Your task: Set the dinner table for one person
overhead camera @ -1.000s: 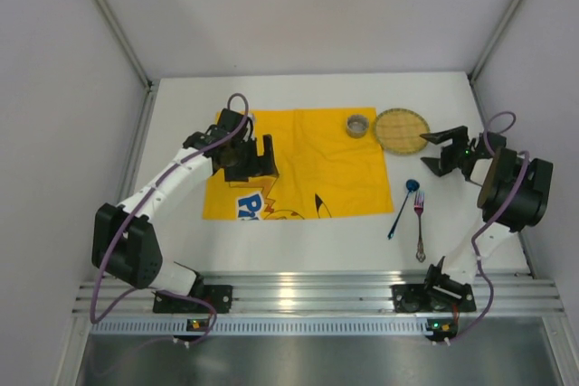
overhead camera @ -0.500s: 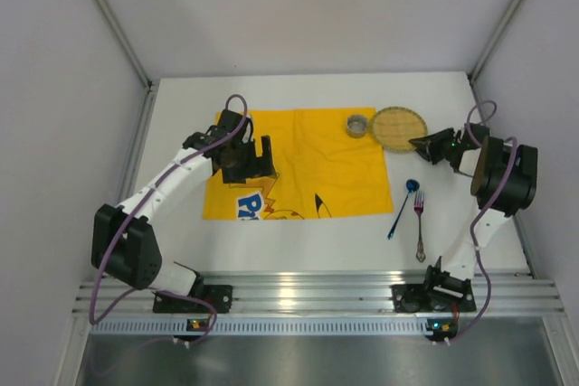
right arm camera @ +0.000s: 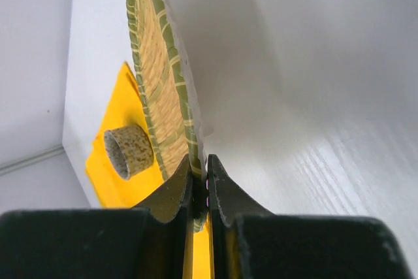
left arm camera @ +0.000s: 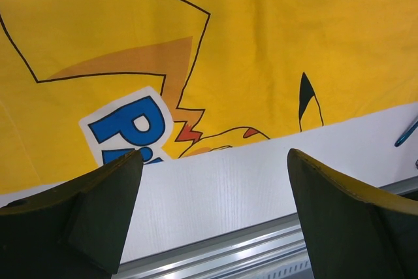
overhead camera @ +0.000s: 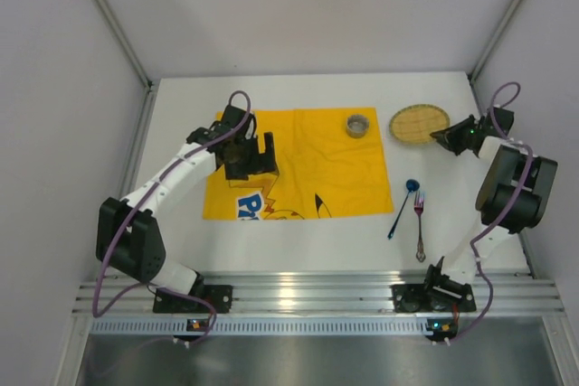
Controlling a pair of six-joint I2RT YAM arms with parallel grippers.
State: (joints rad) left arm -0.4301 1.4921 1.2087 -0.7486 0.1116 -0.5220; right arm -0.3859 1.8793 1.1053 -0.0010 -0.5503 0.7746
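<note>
Stretched toward the far right of the table (overhead camera: 298, 241) with the right arm, elbow bent high, wrist turned leftward. Pinching the right rim of the woven plate (overhead camera: 419, 123) with the right gripper (overhead camera: 441, 136), jaws pressed together on it. Seen tilted there, gripped side raised off the white surface.

Extended forward and inward with the left arm. Holding the left gripper (overhead camera: 261, 155) spread wide and empty above the left part of the yellow cloth (overhead camera: 317, 160).

Matte white, flat and large as to the table, filling the booth floor, with a silver rail (overhead camera: 298, 294) along the near edge. Bearing the cloth at centre, a small cup (overhead camera: 358, 124) on its far right corner, and a spoon (overhead camera: 401, 208) and fork (overhead camera: 420, 223) just beside each other at the right.
</note>
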